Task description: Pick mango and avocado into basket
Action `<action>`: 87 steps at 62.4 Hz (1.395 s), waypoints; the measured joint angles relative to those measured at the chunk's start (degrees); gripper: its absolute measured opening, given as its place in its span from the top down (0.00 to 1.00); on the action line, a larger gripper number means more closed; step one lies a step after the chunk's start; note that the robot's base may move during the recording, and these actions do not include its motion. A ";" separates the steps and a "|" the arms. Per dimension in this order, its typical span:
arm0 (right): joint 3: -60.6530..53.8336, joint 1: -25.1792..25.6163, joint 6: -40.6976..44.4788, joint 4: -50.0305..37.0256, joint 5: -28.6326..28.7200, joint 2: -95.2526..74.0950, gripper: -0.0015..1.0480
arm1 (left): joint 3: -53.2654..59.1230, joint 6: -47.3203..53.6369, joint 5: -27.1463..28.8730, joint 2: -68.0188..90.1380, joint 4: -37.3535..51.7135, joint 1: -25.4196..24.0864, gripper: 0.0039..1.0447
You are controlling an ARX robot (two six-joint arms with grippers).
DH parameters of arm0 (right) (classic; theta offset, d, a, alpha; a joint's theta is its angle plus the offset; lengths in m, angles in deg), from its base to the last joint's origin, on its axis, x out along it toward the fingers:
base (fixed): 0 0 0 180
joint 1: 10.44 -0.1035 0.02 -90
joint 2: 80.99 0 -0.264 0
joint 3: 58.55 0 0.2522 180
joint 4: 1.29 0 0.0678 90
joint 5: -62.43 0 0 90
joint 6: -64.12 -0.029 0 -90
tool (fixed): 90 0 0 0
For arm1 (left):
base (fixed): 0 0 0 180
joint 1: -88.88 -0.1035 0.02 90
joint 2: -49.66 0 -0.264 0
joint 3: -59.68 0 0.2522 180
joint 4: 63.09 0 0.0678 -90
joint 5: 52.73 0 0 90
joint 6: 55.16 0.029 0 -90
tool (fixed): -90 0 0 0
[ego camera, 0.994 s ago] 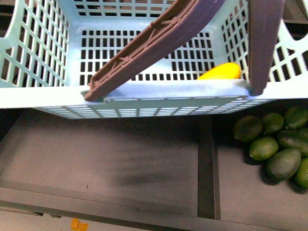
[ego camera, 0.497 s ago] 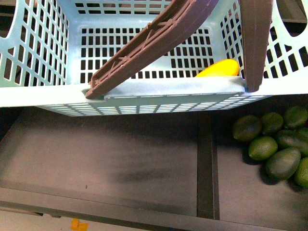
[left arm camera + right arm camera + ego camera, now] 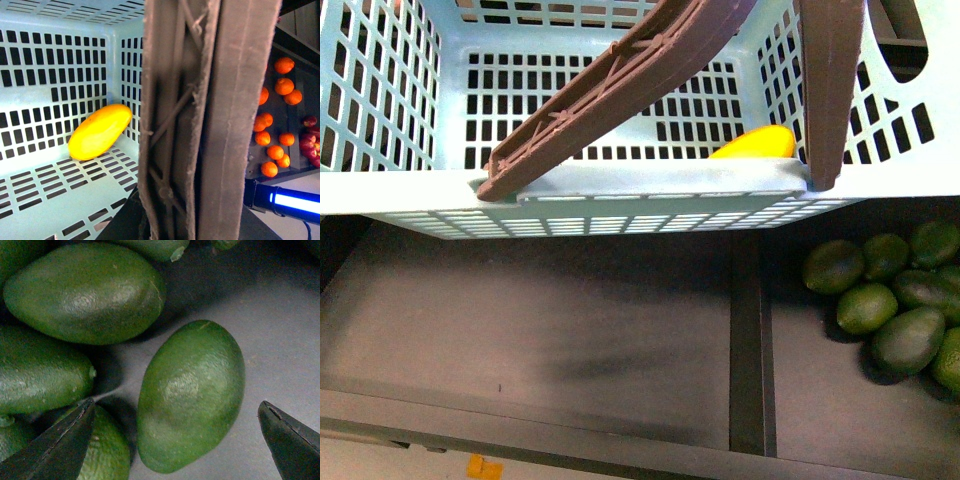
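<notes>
Avocado (image 3: 190,395): firm, smooth, slippery, we judged; right gripper (image 3: 176,402) spread either side, best pinched across its middle

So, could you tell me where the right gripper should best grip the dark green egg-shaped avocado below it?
Probably across its thick middle, coming straight down. The avocado lies on its side between the fingertips of the open right gripper, its long axis crossing their closing line. One side faces bare floor; neighbouring avocados crowd the other, so watch that finger.

Dark, pointed fingertips (image 3: 55,445) on right end effector (image 3: 176,402)
</notes>
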State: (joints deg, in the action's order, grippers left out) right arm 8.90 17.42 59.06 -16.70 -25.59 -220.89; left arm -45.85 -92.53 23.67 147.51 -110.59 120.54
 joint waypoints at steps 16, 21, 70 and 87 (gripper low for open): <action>4.22 -1.33 -1.68 2.40 -0.74 -3.41 0.08 | 0.00 0.00 -0.15 0.00 0.00 0.00 0.85; 5.57 -1.31 -1.81 3.08 -0.98 -4.22 0.08 | 0.00 0.00 -0.11 0.00 0.00 0.00 0.85; 11.06 -1.22 -3.23 5.42 -6.88 -9.79 0.26 | 0.00 0.00 -0.11 0.00 0.00 0.00 0.85; 8.31 -0.11 -4.46 5.62 -4.98 -7.69 0.48 | 0.00 0.02 0.02 0.00 0.00 0.00 0.85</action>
State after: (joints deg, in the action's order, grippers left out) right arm 17.21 17.31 54.60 -11.08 -30.57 -228.58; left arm -45.85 -92.51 23.69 147.51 -110.59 120.54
